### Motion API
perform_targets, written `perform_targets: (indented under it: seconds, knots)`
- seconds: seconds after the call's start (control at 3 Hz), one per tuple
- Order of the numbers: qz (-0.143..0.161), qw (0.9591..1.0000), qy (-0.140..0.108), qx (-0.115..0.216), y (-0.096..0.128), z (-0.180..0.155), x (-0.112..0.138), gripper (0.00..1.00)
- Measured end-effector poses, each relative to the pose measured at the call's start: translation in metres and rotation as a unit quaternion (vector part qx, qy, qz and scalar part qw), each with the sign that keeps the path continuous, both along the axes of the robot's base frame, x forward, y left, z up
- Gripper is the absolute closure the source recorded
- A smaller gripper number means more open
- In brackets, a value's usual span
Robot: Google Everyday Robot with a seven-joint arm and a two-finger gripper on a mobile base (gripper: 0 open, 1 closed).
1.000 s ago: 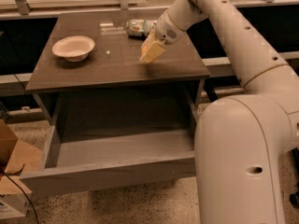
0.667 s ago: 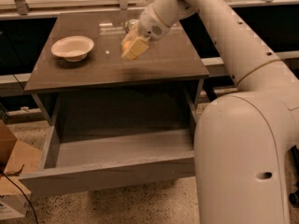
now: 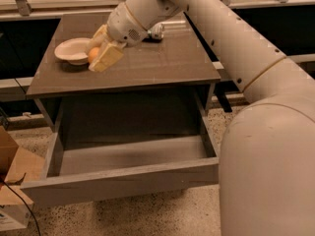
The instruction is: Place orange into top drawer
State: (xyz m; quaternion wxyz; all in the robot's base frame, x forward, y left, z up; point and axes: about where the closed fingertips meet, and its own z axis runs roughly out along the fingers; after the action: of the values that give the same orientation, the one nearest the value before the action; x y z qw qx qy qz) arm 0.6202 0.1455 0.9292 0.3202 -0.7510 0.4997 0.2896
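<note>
Over the last second the claw (image 3: pixel 100 52) has been carried leftward across the table (image 3: pixel 162 63), from a position near the middle of the top to the left side. It is now held above the table with the orange (image 3: pixel 93 54). The orange is in the claw, just beside the right rim of the white bowl (image 3: pixel 69 52), and is partly hidden by the claw. The claw is clenched on the fruit.

The top drawer (image 3: pixel 123 183) is pulled fully out below the table, and nothing is seen inside it. A can (image 3: pixel 156 32) is noted behind the arm, well apart from the orange.

The approach and grasp are judged complete and the carry is the step in hand. The lift is done; carry forward over the table edge and release into the drawer are not yet done. A nudge against the bowl is a risk.
</note>
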Motion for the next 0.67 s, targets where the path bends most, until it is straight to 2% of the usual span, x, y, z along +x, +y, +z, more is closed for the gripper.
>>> perform_targets:
  seconds: [0.67]
  knots:
    - [0.024, 0.9996, 0.015, 0.001, 0.016, -0.016, -0.013, 1.00]
